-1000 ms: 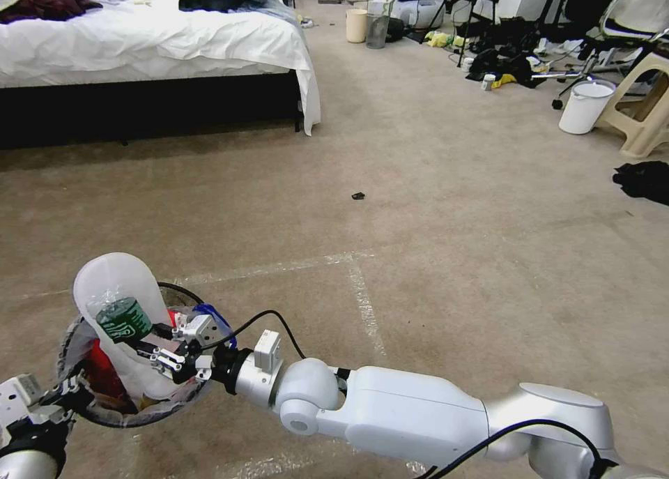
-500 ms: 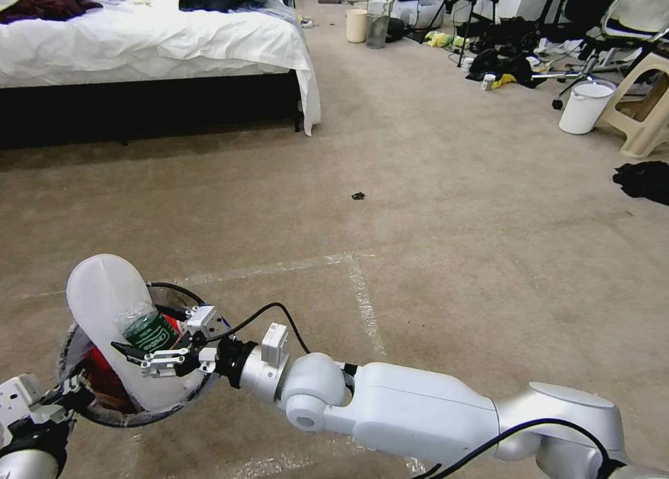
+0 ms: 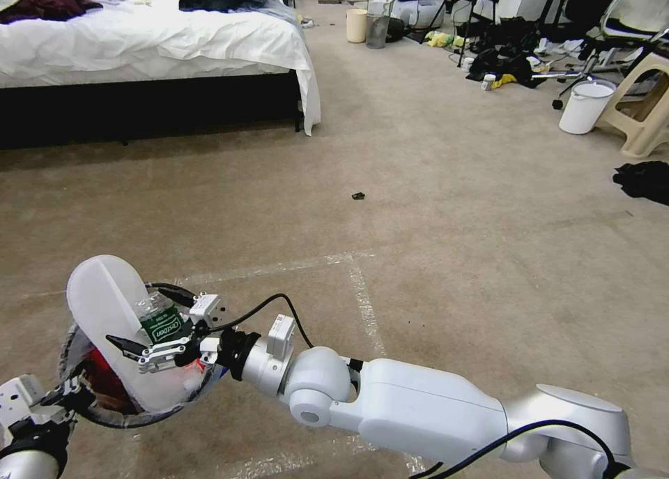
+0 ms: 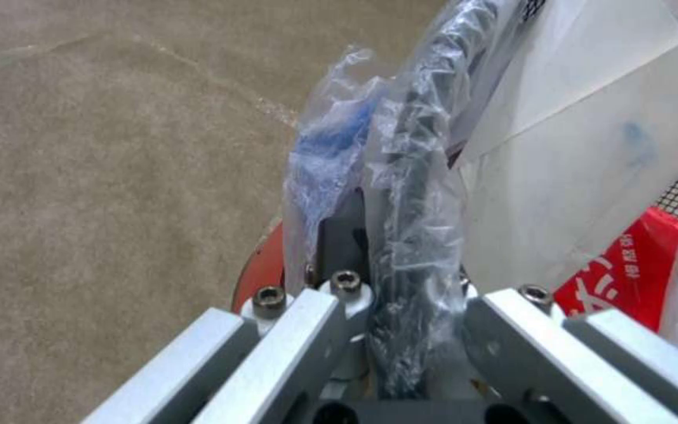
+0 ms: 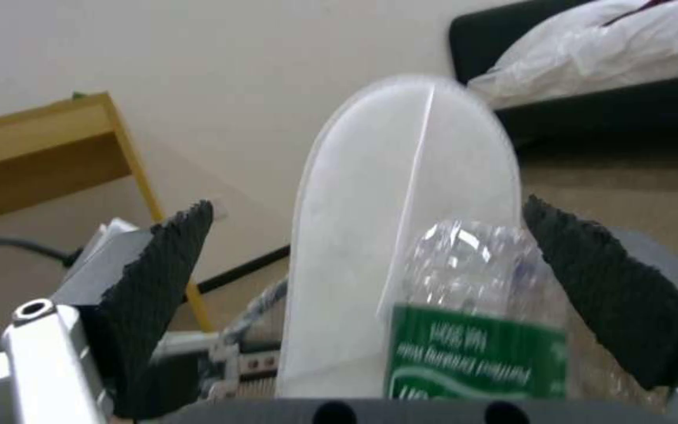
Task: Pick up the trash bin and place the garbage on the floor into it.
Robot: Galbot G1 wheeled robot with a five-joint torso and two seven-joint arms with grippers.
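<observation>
Trash bin: the trash bin (image 3: 83,402) is held off the carpet at the robot's left side, already holding a red wrapper (image 3: 104,378) and a white sole (image 3: 111,325) that stands up out of its rim
Bottle: a green-labelled bottle (image 3: 159,320) leans on the sole, just over the bin's mouth
Left gripper: the left gripper (image 4: 402,306) has its fingers pinching the bin's bag-wrapped rim
Right gripper: the right gripper (image 3: 167,329) sits over the bin, fingers spread either side of the bottle, not touching it
Step in hand: dropping the bottle in; judged best done by holding the bin level and lifting the right arm straight clear of the sole
Floor: tan carpet (image 3: 432,242) with pale tape lines (image 3: 359,291) beyond the bin
Room: a bed (image 3: 153,47) far behind the bin; a white bucket (image 3: 585,106) and stool (image 3: 644,109) well off to the bin's right
</observation>
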